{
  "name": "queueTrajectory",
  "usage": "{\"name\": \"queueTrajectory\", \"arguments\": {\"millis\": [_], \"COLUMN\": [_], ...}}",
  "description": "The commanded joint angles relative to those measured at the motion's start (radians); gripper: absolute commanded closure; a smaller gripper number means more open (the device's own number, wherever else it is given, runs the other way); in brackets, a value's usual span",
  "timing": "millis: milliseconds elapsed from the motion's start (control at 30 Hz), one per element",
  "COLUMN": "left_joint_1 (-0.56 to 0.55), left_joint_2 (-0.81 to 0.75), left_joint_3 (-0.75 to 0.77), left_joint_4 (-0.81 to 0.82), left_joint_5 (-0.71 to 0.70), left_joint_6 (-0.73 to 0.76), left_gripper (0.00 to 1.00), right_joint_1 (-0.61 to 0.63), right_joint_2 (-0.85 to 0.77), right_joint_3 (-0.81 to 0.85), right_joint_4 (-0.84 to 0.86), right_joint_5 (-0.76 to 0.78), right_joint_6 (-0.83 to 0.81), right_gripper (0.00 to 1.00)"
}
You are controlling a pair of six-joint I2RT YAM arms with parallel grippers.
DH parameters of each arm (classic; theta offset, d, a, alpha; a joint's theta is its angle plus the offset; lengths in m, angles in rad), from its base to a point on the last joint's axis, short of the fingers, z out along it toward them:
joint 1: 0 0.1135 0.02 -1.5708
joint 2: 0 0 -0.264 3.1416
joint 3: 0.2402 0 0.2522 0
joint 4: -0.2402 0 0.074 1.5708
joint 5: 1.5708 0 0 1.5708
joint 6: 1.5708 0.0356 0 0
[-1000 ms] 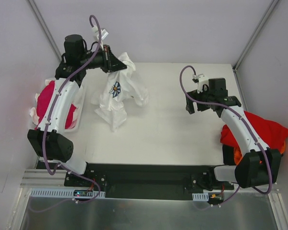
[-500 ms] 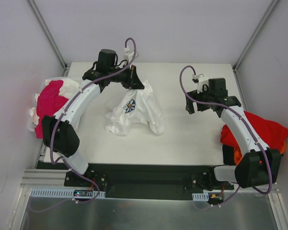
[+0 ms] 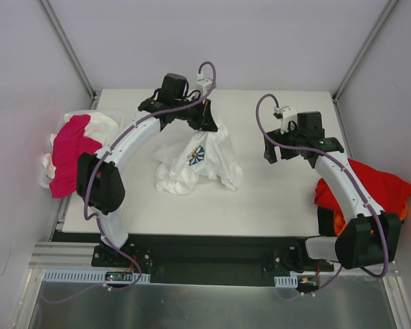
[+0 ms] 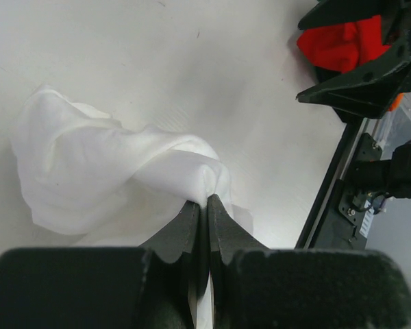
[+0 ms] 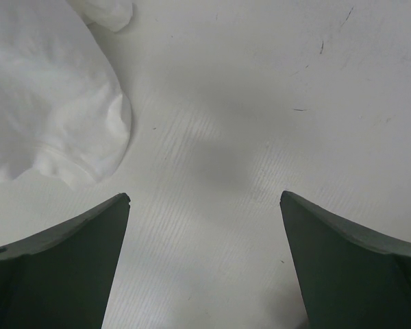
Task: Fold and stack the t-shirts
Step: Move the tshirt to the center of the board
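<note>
The left gripper (image 4: 207,200) is clamped on a pinch of the white t-shirt (image 3: 204,163), holding it up over the middle of the table (image 3: 274,199); the cloth drapes down with its blue flower showing; the right gripper (image 5: 204,197) hangs spread wide and empty, near the shirt's right side; a pink t-shirt (image 3: 70,154) lies at the left edge; a red t-shirt (image 3: 377,184) lies at the right, perhaps over some orange cloth (image 3: 337,221).

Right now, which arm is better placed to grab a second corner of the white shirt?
Probably the right arm: jaws open, empty, beside the white shirt. The left arm has its jaws shut on it.
</note>
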Motion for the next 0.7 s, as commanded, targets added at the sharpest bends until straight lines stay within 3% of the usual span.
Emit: {"name": "queueTrajectory", "arguments": {"millis": [0,300,667], "left_joint_1": [-0.012,-0.01,-0.015], "left_joint_2": [0.026,0.072,0.043], "left_joint_3": [0.09,0.295,0.349], "left_joint_4": [0.003,-0.033,-0.033], "left_joint_5": [-0.107,-0.417,-0.741], "left_joint_6": [0.045,0.126,0.237], "left_gripper": [1.0,1.0,1.0], "right_joint_1": [0.012,0.017,0.026], "right_joint_2": [-0.006,0.003,0.023], "right_joint_3": [0.045,0.047,0.051], "right_joint_4": [-0.002,-0.007,-0.013], "right_joint_5": [-0.013,-0.007,-0.004], "right_joint_6": [-0.01,-0.017,-0.023], "right_gripper": [0.04,0.04,0.04]}}
